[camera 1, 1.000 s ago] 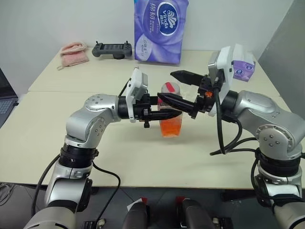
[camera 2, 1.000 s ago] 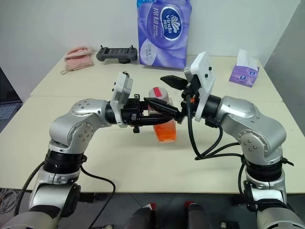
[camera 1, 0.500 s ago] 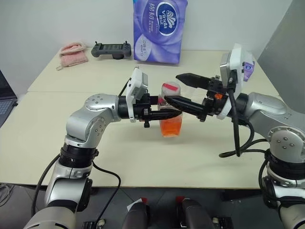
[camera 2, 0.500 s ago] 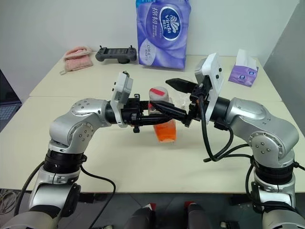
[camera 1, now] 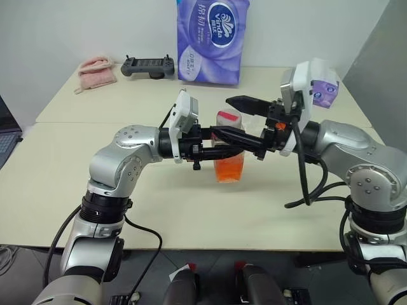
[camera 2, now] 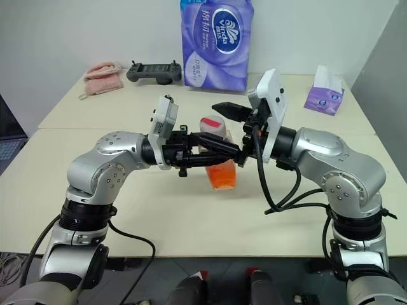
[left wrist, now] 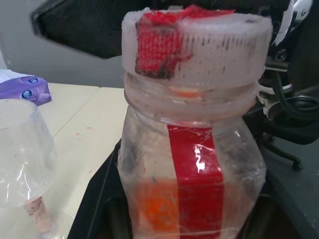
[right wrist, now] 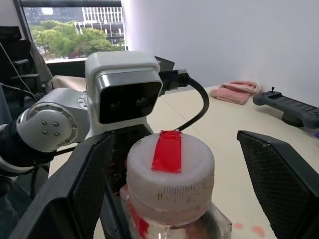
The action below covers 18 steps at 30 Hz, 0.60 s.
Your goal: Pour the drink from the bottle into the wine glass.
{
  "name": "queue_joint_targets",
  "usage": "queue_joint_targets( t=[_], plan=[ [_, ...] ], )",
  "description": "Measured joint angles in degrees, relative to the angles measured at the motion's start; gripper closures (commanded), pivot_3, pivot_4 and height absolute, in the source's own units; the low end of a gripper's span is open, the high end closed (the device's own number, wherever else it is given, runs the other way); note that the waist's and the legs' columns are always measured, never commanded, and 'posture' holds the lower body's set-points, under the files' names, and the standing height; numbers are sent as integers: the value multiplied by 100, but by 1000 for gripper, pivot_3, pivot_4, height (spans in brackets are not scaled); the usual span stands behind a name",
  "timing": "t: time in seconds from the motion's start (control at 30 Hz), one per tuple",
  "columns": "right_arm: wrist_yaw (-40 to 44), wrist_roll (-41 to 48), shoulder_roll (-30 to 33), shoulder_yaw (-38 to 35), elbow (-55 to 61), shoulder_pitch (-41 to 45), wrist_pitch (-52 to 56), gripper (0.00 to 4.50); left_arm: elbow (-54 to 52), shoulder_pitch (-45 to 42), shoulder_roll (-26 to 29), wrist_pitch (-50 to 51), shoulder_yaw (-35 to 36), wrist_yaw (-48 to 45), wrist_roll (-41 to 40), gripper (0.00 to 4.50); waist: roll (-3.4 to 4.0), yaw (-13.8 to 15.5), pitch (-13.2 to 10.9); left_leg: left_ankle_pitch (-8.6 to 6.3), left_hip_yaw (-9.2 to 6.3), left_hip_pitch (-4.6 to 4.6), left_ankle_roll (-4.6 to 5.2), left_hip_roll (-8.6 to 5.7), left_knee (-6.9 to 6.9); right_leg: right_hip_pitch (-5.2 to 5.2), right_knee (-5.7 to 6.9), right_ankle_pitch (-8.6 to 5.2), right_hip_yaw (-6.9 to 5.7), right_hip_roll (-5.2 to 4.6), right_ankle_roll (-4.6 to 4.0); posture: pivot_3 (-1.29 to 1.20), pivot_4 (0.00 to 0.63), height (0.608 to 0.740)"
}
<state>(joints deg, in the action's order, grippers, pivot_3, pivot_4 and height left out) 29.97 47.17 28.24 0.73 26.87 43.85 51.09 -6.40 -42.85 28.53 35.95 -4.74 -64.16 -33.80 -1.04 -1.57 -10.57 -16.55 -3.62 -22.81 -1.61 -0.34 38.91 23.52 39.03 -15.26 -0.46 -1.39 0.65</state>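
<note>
My left gripper (camera 1: 221,151) is shut on the bottle (camera 1: 228,152), a small clear bottle held upright over the table (camera 1: 159,210). The orange-red drink (camera 1: 229,169) fills its lower part. A red strip runs up its side (left wrist: 194,164). The white cap (right wrist: 169,167) carries a red mark. My right gripper (camera 1: 234,119) is open with a finger (right wrist: 92,181) on each side of the cap and gaps between them. The wine glass (left wrist: 24,149) stands just beyond the bottle in the left wrist view, with pale residue at its stem.
At the table's far edge stand a purple tissue pack (camera 1: 213,38), a black game controller (camera 1: 149,65) and a pink cloth (camera 1: 98,70). A small purple tissue box (camera 2: 324,92) sits at the far right. A laptop (camera 1: 5,136) shows at the left edge.
My right gripper drew a little to the right, then came back around the cap, still open. The left gripper and the bottle stayed put.
</note>
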Motion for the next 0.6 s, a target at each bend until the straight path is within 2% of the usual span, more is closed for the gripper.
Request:
queue_joint_targets(
  t=[0.33,0.6],
  plan=[
    [145,129,229,-201,24,-83,11,334,2,0,17,1,0,2,2,2676,0,1,0,0,-1,1,1,1,0,0,0,0,0,0,0,0,150,740],
    [85,388,108,-212,189,-83,105,334,33,-19,10,-15,0,-1,17,2676,0,1,0,0,-2,1,1,1,0,0,1,0,0,0,0,0,150,740]
  ],
)
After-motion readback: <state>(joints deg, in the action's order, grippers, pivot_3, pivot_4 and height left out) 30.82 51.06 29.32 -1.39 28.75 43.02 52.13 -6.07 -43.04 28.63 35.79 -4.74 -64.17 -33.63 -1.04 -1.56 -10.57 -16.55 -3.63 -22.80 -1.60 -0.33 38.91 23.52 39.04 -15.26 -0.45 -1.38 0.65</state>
